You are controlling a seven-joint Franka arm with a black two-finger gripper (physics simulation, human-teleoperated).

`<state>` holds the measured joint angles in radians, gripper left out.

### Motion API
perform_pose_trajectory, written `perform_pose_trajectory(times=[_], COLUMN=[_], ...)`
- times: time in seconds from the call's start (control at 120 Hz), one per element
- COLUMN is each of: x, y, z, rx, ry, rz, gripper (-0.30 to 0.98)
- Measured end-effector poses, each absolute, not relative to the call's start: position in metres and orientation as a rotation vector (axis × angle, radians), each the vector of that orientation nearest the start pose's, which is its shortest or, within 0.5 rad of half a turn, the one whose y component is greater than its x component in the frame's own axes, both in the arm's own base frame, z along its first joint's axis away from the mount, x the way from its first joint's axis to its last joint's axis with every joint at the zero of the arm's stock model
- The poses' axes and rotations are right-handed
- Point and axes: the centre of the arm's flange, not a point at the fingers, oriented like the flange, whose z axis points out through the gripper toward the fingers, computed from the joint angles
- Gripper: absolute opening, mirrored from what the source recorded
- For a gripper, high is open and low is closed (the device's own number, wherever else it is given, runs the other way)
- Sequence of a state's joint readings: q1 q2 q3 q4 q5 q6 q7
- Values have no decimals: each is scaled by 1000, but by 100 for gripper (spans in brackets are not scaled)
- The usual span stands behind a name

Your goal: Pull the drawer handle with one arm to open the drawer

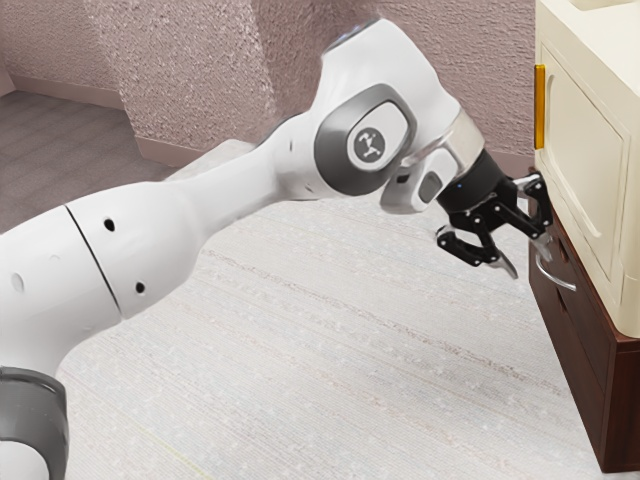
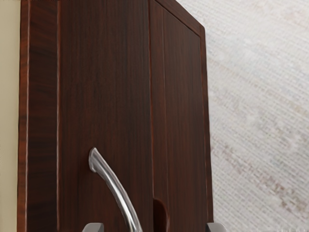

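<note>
At the exterior view's left, a dark floor (image 1: 50, 145) lies beyond the white arm (image 1: 240, 190), which reaches across a pale, streaked surface (image 1: 350, 330) toward the view's right. A rough pinkish wall (image 1: 190, 80) stands behind. The arm slopes downward at its far end, where the black tool (image 1: 528, 258) is angled toward a dark brown wooden cabinet (image 1: 600, 385). The tool is open, its two fingers spread well apart, and it has hold of nothing.

Next comes the curved silver handle (image 1: 556, 277), on the cabinet's upper part, right by the fingertips. The wrist view has one end of the handle fixed to the drawer (image 2: 101, 96), with the bar curving away from that end into the space between the parted fingertips; whether either finger touches it cannot be told. The drawer is closed, its front level with the woodwork around it. Beside it is a second brown panel (image 2: 183, 96), with a rounded recess (image 2: 161, 215) at its edge nearest the drawer.

Farthest to the exterior view's right, a cream unit (image 1: 590, 150) sits on top of the brown cabinet, with an upright orange strip (image 1: 540, 107) along its near edge.
</note>
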<state>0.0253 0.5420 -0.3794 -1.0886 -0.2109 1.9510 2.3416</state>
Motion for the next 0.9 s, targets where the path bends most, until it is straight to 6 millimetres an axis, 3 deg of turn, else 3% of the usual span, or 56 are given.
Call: perform_pose_trajectory(times=[0.358,0.592,0.9], x=[719,722,690], y=[-186,-172,-143], z=[552,542,546], rx=[-735,-729,-759], ry=[2832,2836,2856], rz=[-815,-822,-742], gripper=[10,3,0])
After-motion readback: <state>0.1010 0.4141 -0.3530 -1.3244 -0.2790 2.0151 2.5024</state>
